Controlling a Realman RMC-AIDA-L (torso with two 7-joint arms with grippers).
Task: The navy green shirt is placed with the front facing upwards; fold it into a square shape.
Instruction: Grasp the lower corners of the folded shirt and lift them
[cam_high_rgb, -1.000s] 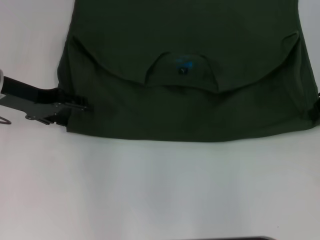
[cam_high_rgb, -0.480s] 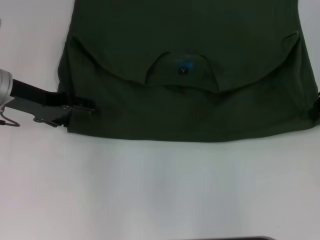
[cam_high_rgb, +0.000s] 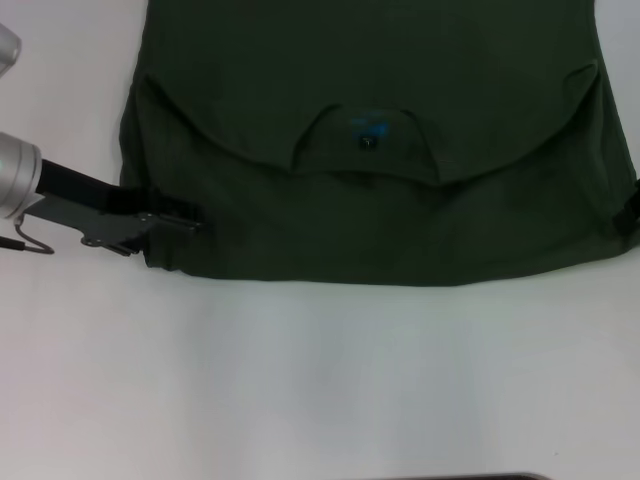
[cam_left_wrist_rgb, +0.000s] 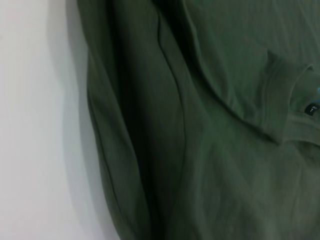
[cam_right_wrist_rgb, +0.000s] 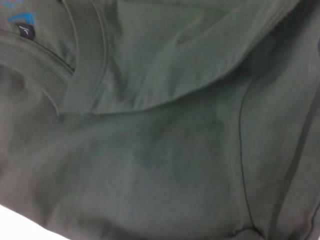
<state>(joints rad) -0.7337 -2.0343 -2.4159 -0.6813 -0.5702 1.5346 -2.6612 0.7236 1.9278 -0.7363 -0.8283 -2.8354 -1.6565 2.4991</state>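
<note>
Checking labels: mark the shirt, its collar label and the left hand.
shirt (cam_high_rgb: 400, 60): head view, smooth body cloth.
collar label (cam_high_rgb: 366, 135): head view, teal patch inside the collar.
left hand (cam_high_rgb: 180, 218): head view, fingertips at the shirt's edge.

We see the navy green shirt (cam_high_rgb: 400, 120) in soft matt cotton-like cloth, ribbed at its collar (cam_right_wrist_rgb: 87, 55), on a smooth white table (cam_high_rgb: 320, 380); the left gripper (cam_high_rgb: 185, 222) shows dull black and bare metal parts.
</note>
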